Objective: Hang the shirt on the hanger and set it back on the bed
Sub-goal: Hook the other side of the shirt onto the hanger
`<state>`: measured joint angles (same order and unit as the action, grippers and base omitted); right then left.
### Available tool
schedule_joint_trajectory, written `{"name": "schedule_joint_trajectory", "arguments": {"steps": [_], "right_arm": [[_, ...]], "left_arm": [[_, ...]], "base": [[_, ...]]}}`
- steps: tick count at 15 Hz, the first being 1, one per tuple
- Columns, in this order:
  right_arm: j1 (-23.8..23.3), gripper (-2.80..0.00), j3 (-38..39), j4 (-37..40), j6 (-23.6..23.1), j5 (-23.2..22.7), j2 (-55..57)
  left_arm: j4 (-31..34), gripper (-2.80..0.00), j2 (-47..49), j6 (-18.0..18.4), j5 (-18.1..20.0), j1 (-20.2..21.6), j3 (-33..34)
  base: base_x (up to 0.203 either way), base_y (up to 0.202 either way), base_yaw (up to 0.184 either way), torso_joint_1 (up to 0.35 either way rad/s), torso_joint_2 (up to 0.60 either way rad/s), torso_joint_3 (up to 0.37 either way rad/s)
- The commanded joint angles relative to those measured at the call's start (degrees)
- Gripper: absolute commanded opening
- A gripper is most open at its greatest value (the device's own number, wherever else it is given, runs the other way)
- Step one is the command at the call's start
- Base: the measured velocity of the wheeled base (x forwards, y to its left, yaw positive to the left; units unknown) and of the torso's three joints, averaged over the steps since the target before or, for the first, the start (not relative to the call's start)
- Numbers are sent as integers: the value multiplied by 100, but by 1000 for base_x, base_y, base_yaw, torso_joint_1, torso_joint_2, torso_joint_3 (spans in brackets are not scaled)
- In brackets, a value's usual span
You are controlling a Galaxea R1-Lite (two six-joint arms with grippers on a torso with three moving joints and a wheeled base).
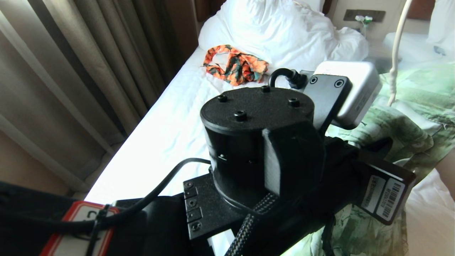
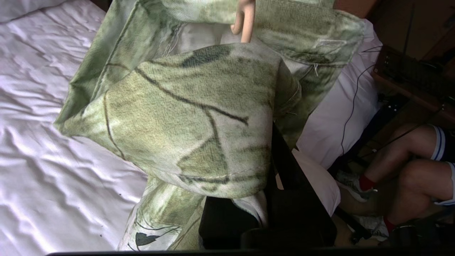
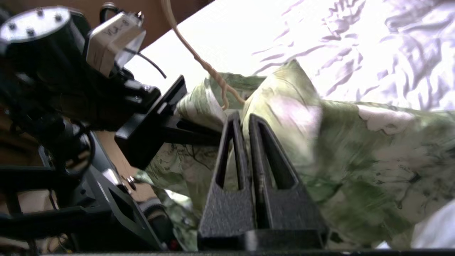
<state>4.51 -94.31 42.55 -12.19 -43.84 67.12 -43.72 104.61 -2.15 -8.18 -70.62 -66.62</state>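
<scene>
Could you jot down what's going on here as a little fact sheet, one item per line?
Setting: bed with wrinkled white sheet
Garment: pale green leaf-print shirt, lifted above the sheet
Hanger: thin cream-white hanger, its hook end poking up out of the shirt
Left gripper: fingers shut on the shirt
Right gripper: fingers shut, tips against the shirt; grip on the cloth cannot be told
Elsewhere: crumpled orange-and-dark-green garment lying near the white duvet

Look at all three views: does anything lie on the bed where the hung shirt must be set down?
Only the orange-and-green patterned garment lies on the bed, up by the duvet. The sheet under the shirt, which the left gripper pinches, shows nothing else.
</scene>
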Motion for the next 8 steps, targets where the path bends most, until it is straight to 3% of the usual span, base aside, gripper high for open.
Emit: {"name": "schedule_joint_trajectory", "arguments": {"steps": [1, 5, 8], "right_arm": [[34, -280, -525, 336, -13, 14, 272], [567, -280, -953, 723, -104, 577, 568], [1223, -280, -1004, 730, -349, 1327, 679]], "left_arm": [[-23, -280, 16, 4, -8, 4, 9], [15, -280, -2, 27, 1, -4, -6], [86, -280, 0, 36, -8, -13, -18]], "base": [[0, 0, 0, 0, 0, 0], [0, 0, 0, 0, 0, 0], [0, 0, 0, 0, 0, 0]]}}
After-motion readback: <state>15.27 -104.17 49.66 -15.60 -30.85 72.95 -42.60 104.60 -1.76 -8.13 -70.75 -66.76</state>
